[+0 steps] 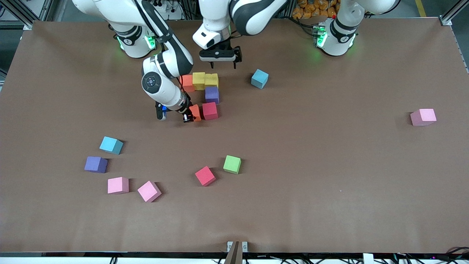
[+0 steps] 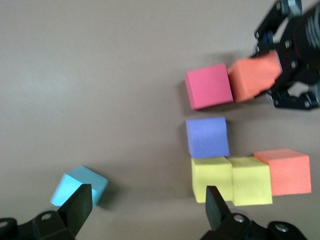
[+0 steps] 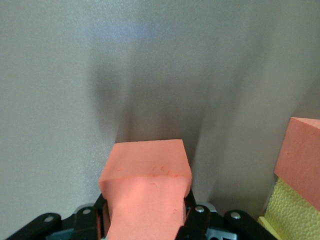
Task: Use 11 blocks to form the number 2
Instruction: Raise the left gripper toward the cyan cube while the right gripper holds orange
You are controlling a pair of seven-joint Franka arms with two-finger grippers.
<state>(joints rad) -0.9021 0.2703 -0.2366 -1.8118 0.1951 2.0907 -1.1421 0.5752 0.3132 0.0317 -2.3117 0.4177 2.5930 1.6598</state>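
Beside the red block (image 1: 210, 110), the right hand (image 1: 190, 114) clamps an orange block (image 1: 195, 112), touching it; the left hand (image 1: 222, 65) moves, open, over the yellow blocks (image 1: 205, 80).

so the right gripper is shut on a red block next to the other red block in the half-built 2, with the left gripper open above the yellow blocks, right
Not quite: the block in the right gripper is orange, not red. The left wrist view shows it clearly, an orange block pressed beside the red block. The rest holds: the left gripper is open over the yellow blocks of the half-built 2.
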